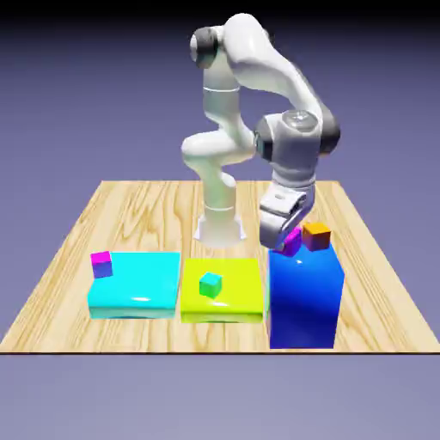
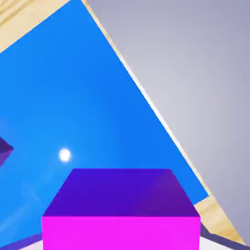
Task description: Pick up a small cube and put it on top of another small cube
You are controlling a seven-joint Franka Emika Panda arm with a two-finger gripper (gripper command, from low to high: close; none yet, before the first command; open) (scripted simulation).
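The small cube [image 1: 294, 243], magenta, sits between the fingers of my gripper [image 1: 288, 237], which is shut on it just above the top of a tall blue block [image 1: 305, 296]. Right beside it, toward the exterior view's right, another small cube [image 1: 315, 234] with an orange top rests on that block. In the hand view the small cube [image 2: 122, 215] fills the bottom edge and hides my fingertips. Behind it spreads the blue block's top [image 2: 73, 97]. A dark purple corner [image 2: 4, 150] pokes in at the left edge.
A flat cyan block [image 1: 137, 288] carries a magenta-topped cube [image 1: 101, 264] with bluish sides. A yellow-green block [image 1: 232, 296] next to it holds a green-teal cube [image 1: 210, 284]. All stand on the wooden table [image 1: 129, 215].
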